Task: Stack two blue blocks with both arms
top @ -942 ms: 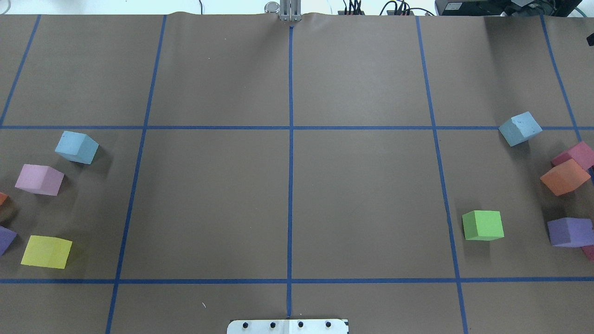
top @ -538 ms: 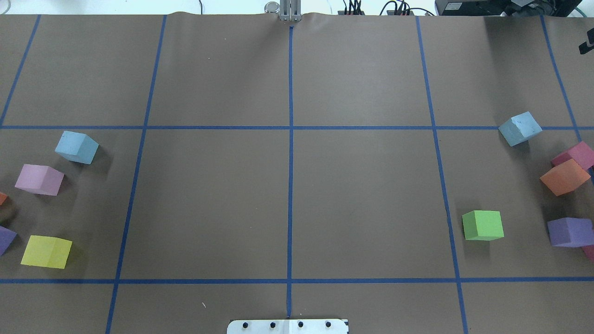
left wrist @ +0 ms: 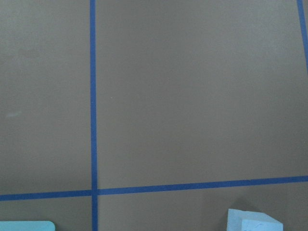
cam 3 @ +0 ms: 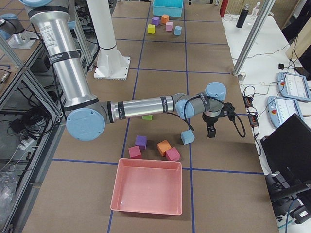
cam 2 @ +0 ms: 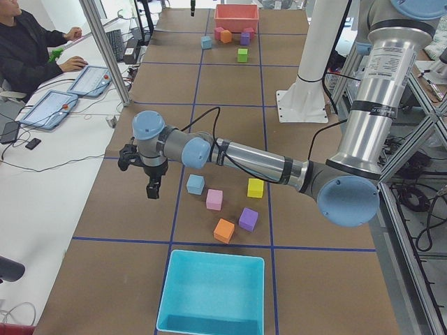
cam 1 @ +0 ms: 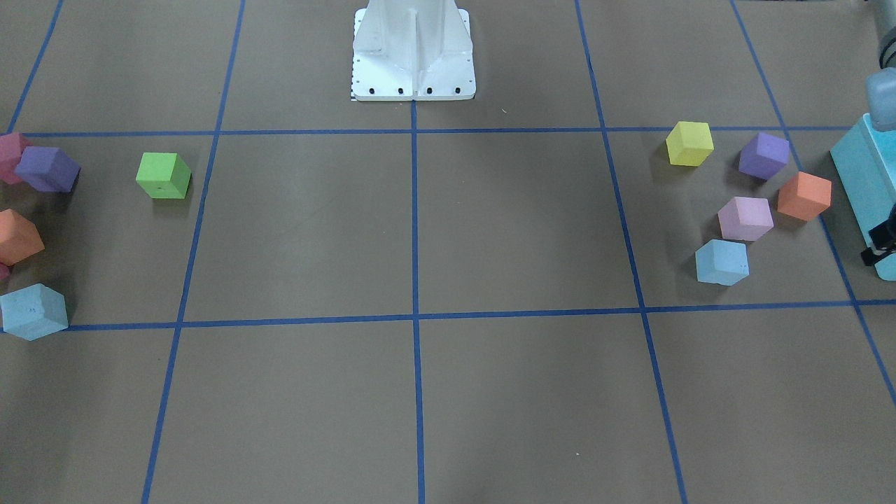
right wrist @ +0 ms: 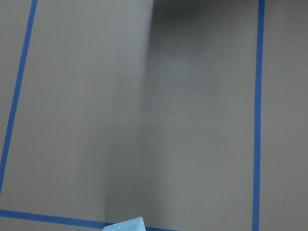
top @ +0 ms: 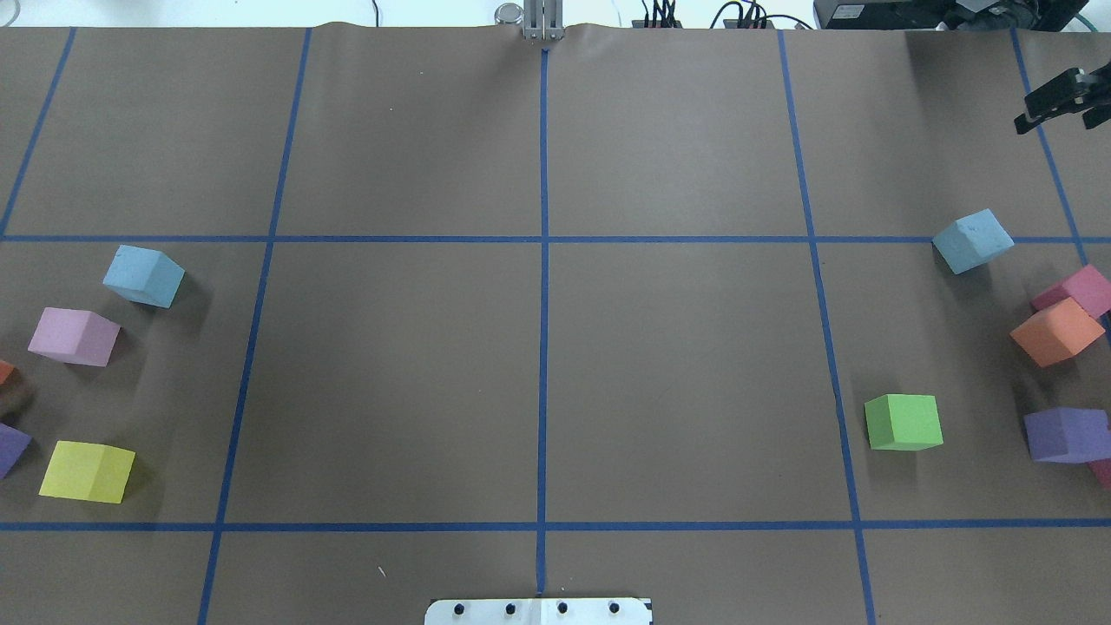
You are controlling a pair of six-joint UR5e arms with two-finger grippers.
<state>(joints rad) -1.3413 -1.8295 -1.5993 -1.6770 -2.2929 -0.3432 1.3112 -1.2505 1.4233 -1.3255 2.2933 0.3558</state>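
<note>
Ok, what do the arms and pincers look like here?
The left arm and right arm match: silver tubes, grey joint housings, light blue round caps, black bands with small print on the upright sections. The left pincer and right pincer are black, each with a black cable looping off the wrist.

Silver-grey tubular arms (cam 2: 251,159) with light-blue round joint caps (cam 2: 148,124).

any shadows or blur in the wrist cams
Right wrist view: a broad shadow band runs down the paper; only a corner of the right blue block shows, bottom edge. Left wrist view: even light, slightly soft; the left blue block is cropped bottom right.
</note>
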